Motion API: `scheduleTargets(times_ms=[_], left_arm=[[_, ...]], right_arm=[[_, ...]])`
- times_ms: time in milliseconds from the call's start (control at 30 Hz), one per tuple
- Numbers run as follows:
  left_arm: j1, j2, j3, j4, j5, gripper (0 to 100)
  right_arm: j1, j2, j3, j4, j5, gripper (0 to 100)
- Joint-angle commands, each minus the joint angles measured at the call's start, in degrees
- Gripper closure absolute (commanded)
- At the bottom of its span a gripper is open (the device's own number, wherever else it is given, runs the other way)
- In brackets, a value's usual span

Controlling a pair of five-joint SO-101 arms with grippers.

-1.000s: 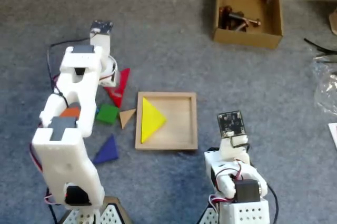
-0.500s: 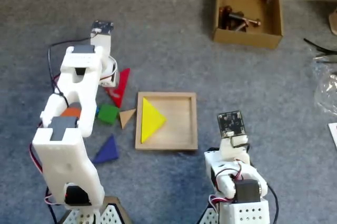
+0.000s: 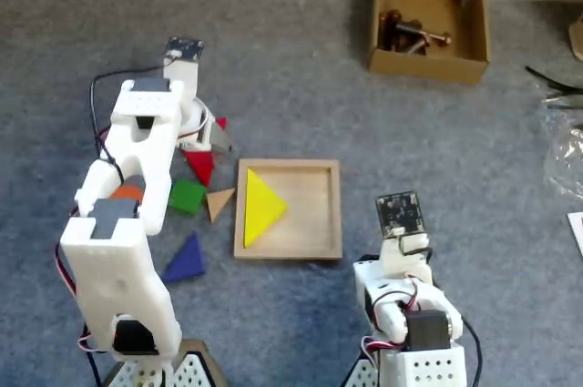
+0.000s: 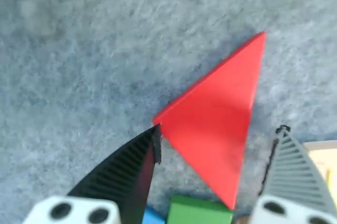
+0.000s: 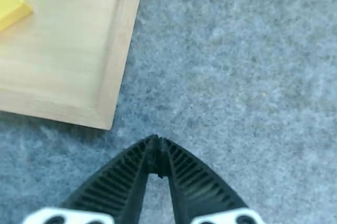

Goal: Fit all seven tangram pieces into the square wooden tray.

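The square wooden tray [image 3: 333, 209] lies in the middle of the grey fuzzy tabletop [image 3: 301, 86]. A yellow triangle [image 3: 260, 205] lies flat inside the tray, on its left side. The other pieces lie on the tabletop to the left of the tray. A small tan triangle [image 3: 219, 200] is just beside the tray's left edge. A green square [image 3: 187, 196] sits next to the tan one. A blue triangle [image 3: 185, 259] is a bit nearer to the arm bases. An orange piece [image 3: 127, 193] peeks out from under the left arm. The red triangle [image 3: 200, 167] lies above the green square, near the tray's top left corner. The left claw [image 4: 218, 132] is open and hangs right over the red triangle [image 4: 218, 103]. Its black finger [image 4: 131, 166] has its tip at one corner of the red piece, and its grey finger [image 4: 287, 166] is on the other side, so the piece sits between them. The right arm is folded back near its base, below the tray's right corner. The right claw [image 5: 157, 150] is closed, with nothing in it. It points down at the bare tabletop just beside a corner of the tray [image 5: 113, 76]. A brown cardboard box [image 3: 426, 66] with some small things in it sits far off at the back of the tabletop.
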Motion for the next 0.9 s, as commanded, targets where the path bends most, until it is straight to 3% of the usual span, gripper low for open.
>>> scheduleTargets(times_ms=[0,333,567,867], left_arm=[[1.4,-2.2,-5.1,0.1,-2.1,69],[1.1,1.7,-9.4,1.1,-2.2,69],[0.6,13.8,-28.0,16.4,-1.8,69],[0.4,22.7,-43.0,28.0,1.3,69]], right_arm=[[-0.6,-0.5,6.7,-1.0,-0.4,99.3],[-0.6,-0.5,6.7,-1.0,-0.4,99.3],[-0.6,-0.5,6.7,-1.0,-0.4,99.3],[-0.6,-0.5,6.7,-1.0,-0.4,99.3]])
